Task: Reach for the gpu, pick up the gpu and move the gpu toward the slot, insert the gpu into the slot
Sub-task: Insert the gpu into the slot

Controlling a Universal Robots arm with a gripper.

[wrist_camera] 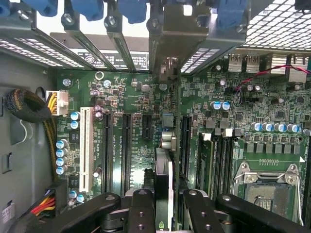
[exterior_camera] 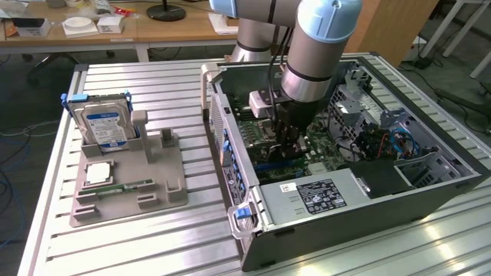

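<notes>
the arm reaches down into the open computer case, and its gripper hangs low over the green motherboard. in the wrist view the gripper has its two black fingers pinching the gpu, a thin dark card held on edge between them, with its far end running up to the metal bracket at the case's rear wall. the card stands over the board in line with a long black slot; whether its edge is already seated cannot be told. other long black slots and a white slot lie just beside it, small blue-topped capacitors stand near them, and the square silver cpu socket sits to the other side. a bundle of yellow and red wires runs along the case wall. in the exterior view's left, well apart from the case, a grey holder tray stands on the slatted table, carrying an upright blue-labelled hard drive.
</notes>
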